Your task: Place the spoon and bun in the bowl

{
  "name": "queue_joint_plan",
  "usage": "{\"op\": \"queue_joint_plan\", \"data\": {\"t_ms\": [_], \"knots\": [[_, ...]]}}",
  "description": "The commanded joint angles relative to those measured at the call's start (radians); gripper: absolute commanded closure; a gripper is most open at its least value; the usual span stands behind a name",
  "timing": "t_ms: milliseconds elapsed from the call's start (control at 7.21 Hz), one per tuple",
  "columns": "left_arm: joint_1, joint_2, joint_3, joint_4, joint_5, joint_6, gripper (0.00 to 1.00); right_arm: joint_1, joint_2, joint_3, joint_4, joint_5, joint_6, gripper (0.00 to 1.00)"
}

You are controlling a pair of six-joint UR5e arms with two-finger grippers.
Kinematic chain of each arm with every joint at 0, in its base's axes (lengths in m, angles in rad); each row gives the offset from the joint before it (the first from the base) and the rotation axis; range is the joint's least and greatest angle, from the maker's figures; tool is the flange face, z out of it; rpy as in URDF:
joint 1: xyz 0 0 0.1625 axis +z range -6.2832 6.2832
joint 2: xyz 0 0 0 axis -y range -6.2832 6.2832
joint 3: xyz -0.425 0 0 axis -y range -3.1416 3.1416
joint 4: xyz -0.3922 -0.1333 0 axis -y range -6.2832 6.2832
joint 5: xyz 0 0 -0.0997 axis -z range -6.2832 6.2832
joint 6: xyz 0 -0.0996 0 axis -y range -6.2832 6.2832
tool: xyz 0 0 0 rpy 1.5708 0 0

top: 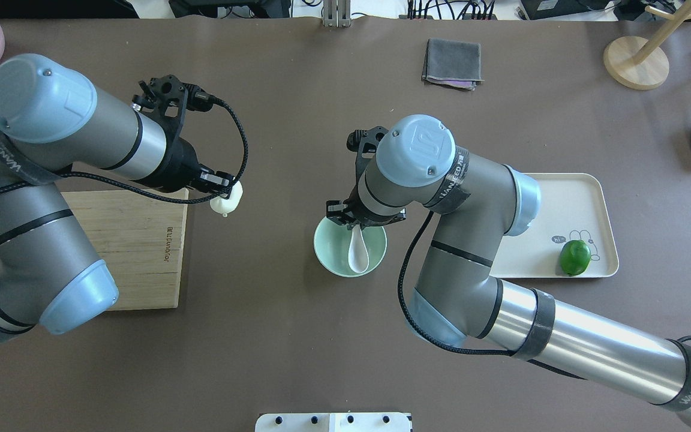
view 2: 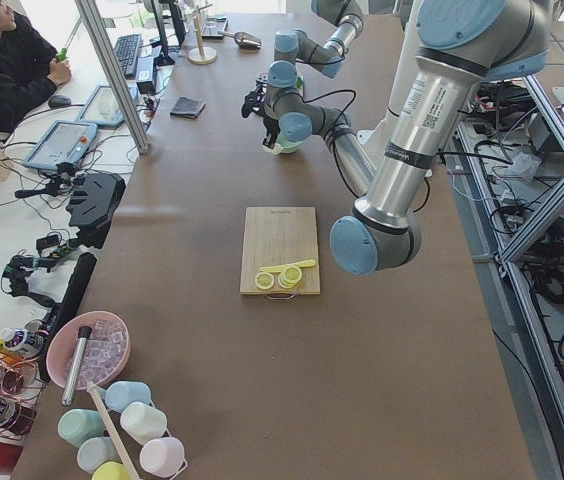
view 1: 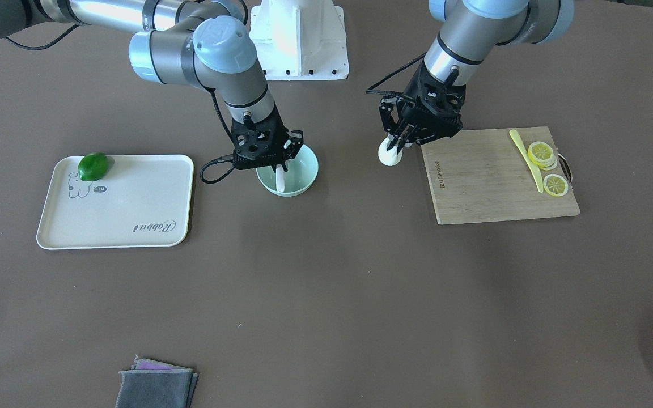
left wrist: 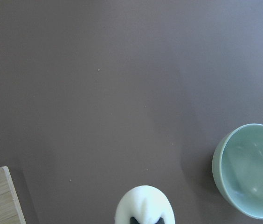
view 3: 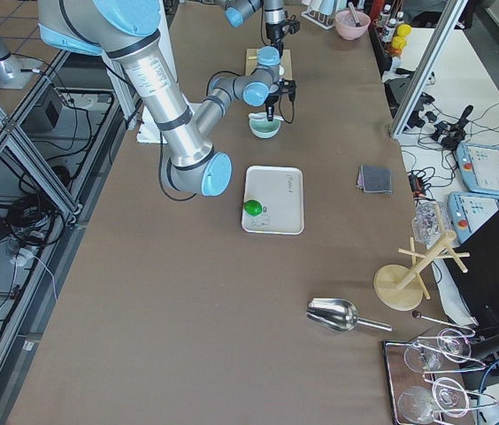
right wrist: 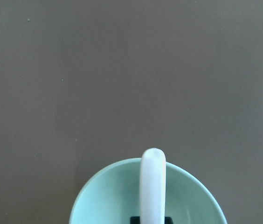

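Note:
My left gripper (view 1: pixel 397 145) is shut on the white bun (view 1: pixel 390 155), which is just off the cutting board's edge, on the side towards the bowl. The bun also shows in the overhead view (top: pixel 227 203) and at the bottom of the left wrist view (left wrist: pixel 144 206). My right gripper (view 1: pixel 280 165) stands over the mint-green bowl (view 1: pixel 310 170) and is shut on the white spoon (view 1: pixel 279 179). The spoon's scoop (top: pixel 357 255) is held above the bowl (top: pixel 326 255). The right wrist view shows the spoon (right wrist: pixel 152 184) over the bowl (right wrist: pixel 99 200).
A wooden cutting board (view 1: pixel 491 181) holds lemon slices (view 1: pixel 542 153) and a thin yellow knife (view 1: pixel 525 156). A cream tray (view 1: pixel 134 215) with a green lime (view 1: pixel 93 166) lies on the bowl's other side. A folded grey cloth (view 1: pixel 156 388) lies near the far edge.

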Motion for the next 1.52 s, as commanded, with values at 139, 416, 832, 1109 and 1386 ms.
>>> {"op": "queue_joint_plan", "data": {"t_ms": [139,416,832,1109,1386], "knots": [[-0.005,-0.018,0.007,0.025,-0.006,-0.002,1.00,-0.011,0.061,-0.106,0.063,-0.041,0.038,1.00],[-0.002,-0.024,0.010,0.025,-0.004,-0.036,1.00,0.001,0.058,-0.113,0.064,-0.033,0.035,0.20],[0.013,-0.099,0.054,0.026,-0.003,-0.132,1.00,0.102,0.020,-0.010,0.015,0.109,0.033,0.00],[0.109,-0.178,0.088,0.025,0.031,-0.238,1.00,0.197,-0.175,0.137,0.001,0.169,-0.090,0.00],[0.201,-0.252,0.167,0.016,0.141,-0.255,1.00,0.279,-0.288,0.184,0.000,0.204,-0.253,0.00]]}}
